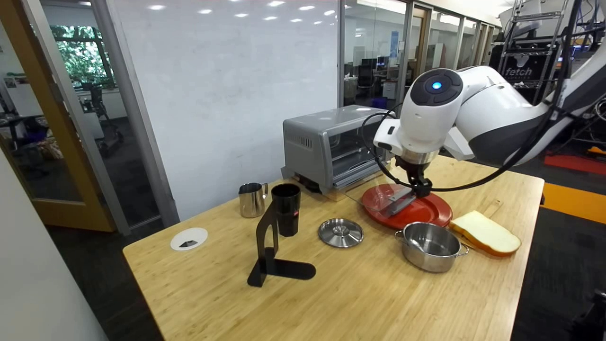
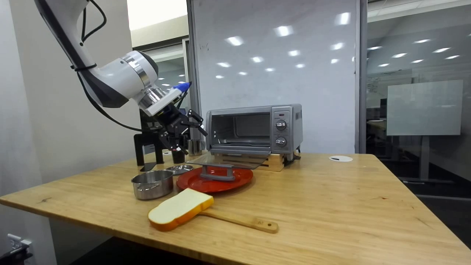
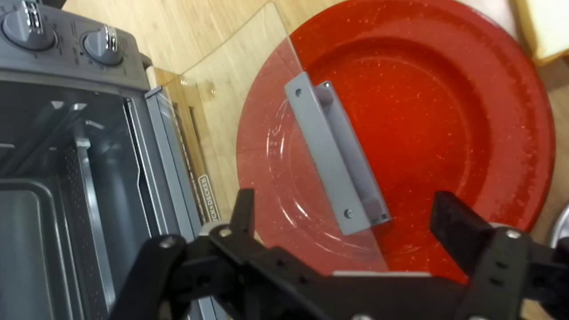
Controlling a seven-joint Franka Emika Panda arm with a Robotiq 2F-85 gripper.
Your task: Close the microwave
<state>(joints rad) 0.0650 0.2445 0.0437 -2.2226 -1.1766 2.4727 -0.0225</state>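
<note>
The microwave, a silver-grey toaster oven (image 1: 307, 142), shows in both exterior views (image 2: 287, 119) and at the left of the wrist view (image 3: 66, 66). Its glass door (image 2: 241, 159) is open, folded down and outward. The door's grey handle (image 3: 326, 153) hangs over a red plate (image 3: 426, 115); whether it touches the plate is unclear. My gripper (image 2: 192, 140) is open and empty, above and near one end of the handle. In the wrist view its fingers (image 3: 343, 200) stand wide apart, with the handle's end showing between them. The gripper is partly hidden in an exterior view (image 1: 419, 187).
A steel pot (image 1: 432, 246), its lid (image 1: 341, 232) and a bread slice (image 1: 485, 232) on a wooden utensil (image 2: 243, 219) lie near the red plate. A black cup (image 1: 286, 208), a steel pitcher (image 1: 252, 200) and a black bookend (image 1: 272, 251) stand farther off. The oven rests on a wooden base (image 2: 274, 162).
</note>
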